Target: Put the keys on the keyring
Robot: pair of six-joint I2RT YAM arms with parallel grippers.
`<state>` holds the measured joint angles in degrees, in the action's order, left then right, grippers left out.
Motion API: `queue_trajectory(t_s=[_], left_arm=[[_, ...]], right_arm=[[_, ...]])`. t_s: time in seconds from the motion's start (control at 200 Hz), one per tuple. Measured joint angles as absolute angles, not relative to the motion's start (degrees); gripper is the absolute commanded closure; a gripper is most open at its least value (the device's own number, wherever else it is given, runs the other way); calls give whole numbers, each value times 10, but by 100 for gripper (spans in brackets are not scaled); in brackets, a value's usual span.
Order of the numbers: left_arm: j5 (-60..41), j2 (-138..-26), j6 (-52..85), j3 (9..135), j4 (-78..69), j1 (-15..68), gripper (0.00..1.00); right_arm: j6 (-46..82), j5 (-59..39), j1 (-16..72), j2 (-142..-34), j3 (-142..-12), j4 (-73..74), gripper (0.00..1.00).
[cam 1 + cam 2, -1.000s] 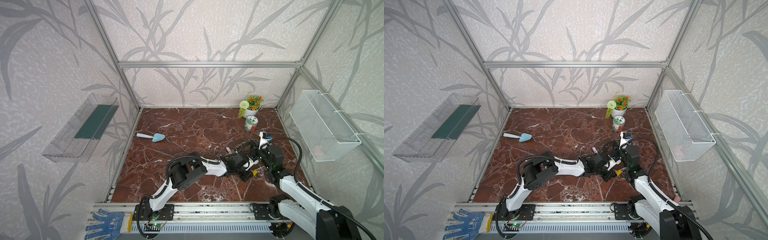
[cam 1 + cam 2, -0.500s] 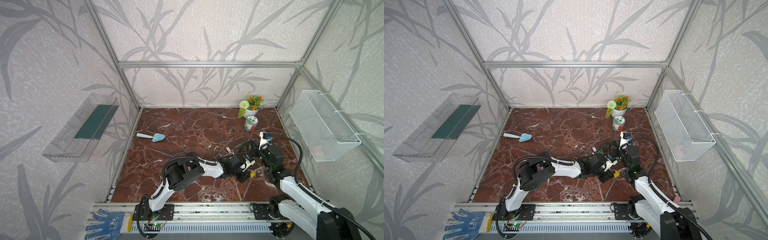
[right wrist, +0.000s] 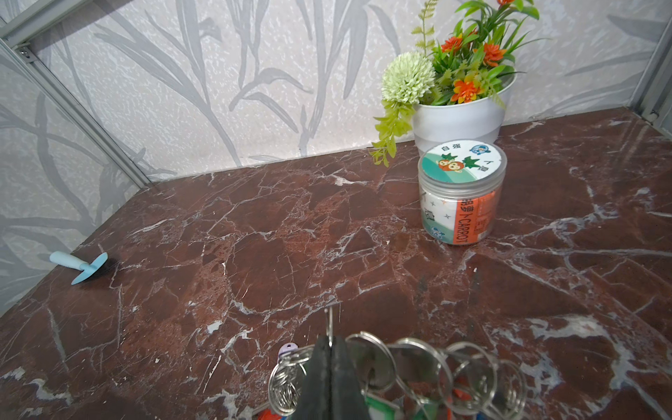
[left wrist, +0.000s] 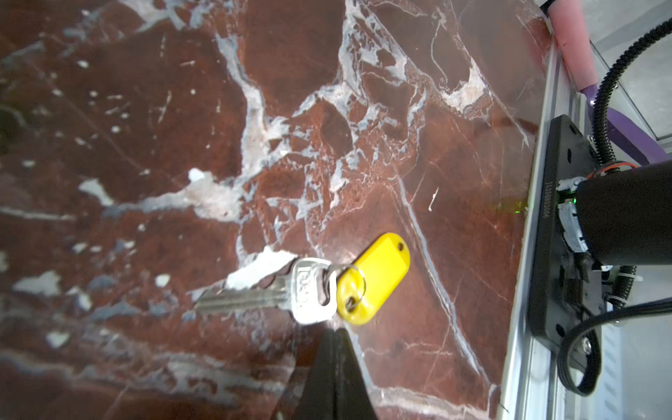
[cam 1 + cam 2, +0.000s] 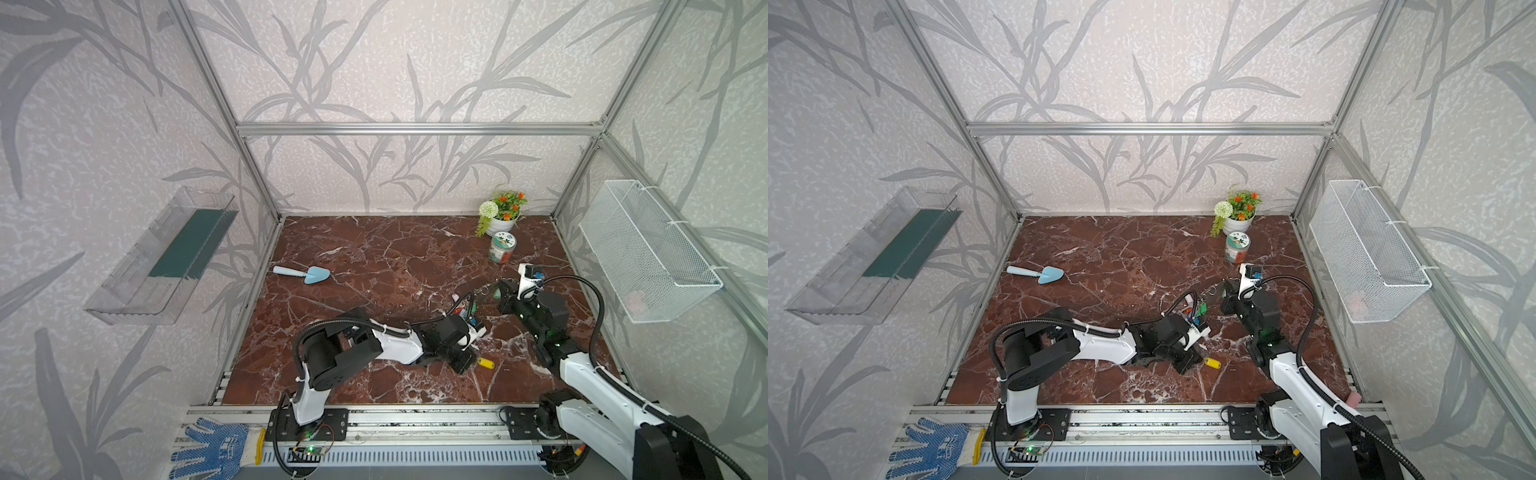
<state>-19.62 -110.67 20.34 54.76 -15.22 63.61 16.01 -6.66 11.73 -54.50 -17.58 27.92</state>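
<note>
Insp. note, made from beside the rig.

**Change:** Over the last sec the left arm drew back from the right arm toward the near edge of the worktop [image 5: 374,266]. The keys [image 4: 276,296] w/ yellow tag [image 4: 374,280] shifted along w/ it. They had been close to the right arm. They now lay well apart from the keyring [image 3: 330,320].

**Left tool [image 4: 332,336]:** closed right up, nothing gripped. Its tips sat just beside the key head; could not tell if they touched. The keys lay flat on the marble, w/ the tag joined to them by a small split ring [image 4: 349,287].

**Right tool [image 3: 330,342]:** closed tight on the keyring wire, which stood up out of the pinch. The arm had held its place. A row of small rings [image 3: 418,363] was strung beside the pinch, w/ coloured tags [image 5: 469,308] below.

**Finding:** The keys were not on the keyring and were further from it than a sec before. I judged this a reposition at best, not progress, and threading had not begun.

**Next, in my est.:** The left tool would need to open, take the keys by the head and carry them back to the wire.

**Risk:** A flat key on hard marble is awkward to pinch and prob. slides.
</note>
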Motion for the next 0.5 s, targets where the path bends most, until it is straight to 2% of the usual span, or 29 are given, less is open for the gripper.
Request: queue_trajectory(t_s=[0.245, 0.5], left_arm=[[-196, -1072, 216, 518, -130, 620, 100], [-134, -1037, 222, 593, 12, 627, 72]], right_arm=[[161, -88, 117, -547, -175, 280, 100], [172, -74, 117, -503, -175, 239, 100]])
